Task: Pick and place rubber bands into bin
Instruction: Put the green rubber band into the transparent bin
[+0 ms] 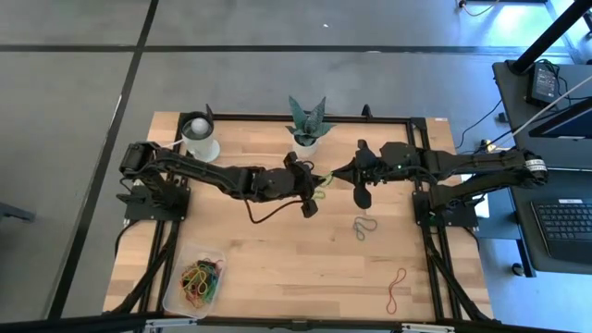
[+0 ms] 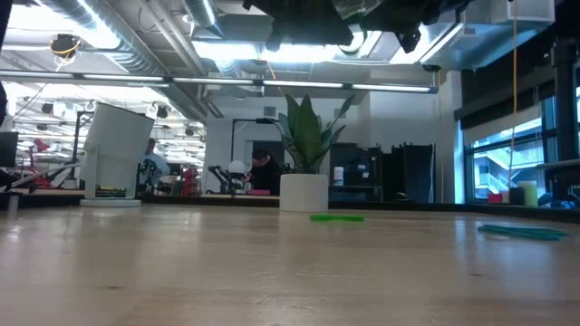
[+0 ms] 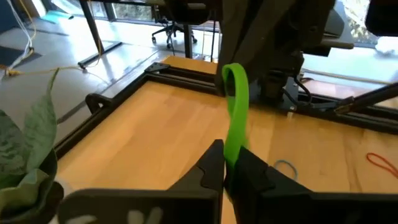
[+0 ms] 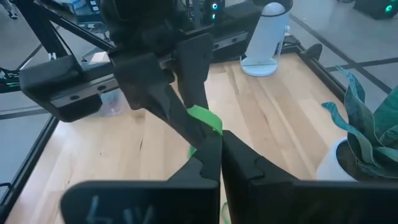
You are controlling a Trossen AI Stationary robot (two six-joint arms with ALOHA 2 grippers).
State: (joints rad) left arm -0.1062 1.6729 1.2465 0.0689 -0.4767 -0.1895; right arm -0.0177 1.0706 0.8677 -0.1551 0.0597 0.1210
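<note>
Above the table's middle my two grippers meet tip to tip, and both are shut on one bright green rubber band (image 3: 236, 106). My left gripper (image 1: 319, 182) comes from the left, my right gripper (image 1: 340, 173) from the right. The band runs as a flat strip between them, well above the wood. A second green band (image 2: 335, 217) lies flat on the table below them. A teal band (image 1: 363, 227) and a red band (image 1: 398, 289) lie toward the near right. The clear bin (image 1: 169, 298) stands at the near left corner with several coloured bands in it. My left gripper pinches one end of the green band (image 3: 232, 149) between its two fingertips, coming roughly level from the table's left. The band is lifted clear and stretches straight away to the other gripper. My right gripper pinches the band's opposite end (image 4: 200, 142) between its two fingertips, coming roughly level from the table's right. The strip runs a short way from its fingers to the left gripper's fingers (image 4: 177, 118), clear of the table.
A potted plant (image 1: 306, 125) stands at the far edge just behind the grippers. A white cylindrical cup (image 1: 199, 139) stands at the far left. Bare wood lies between the grippers and the bin.
</note>
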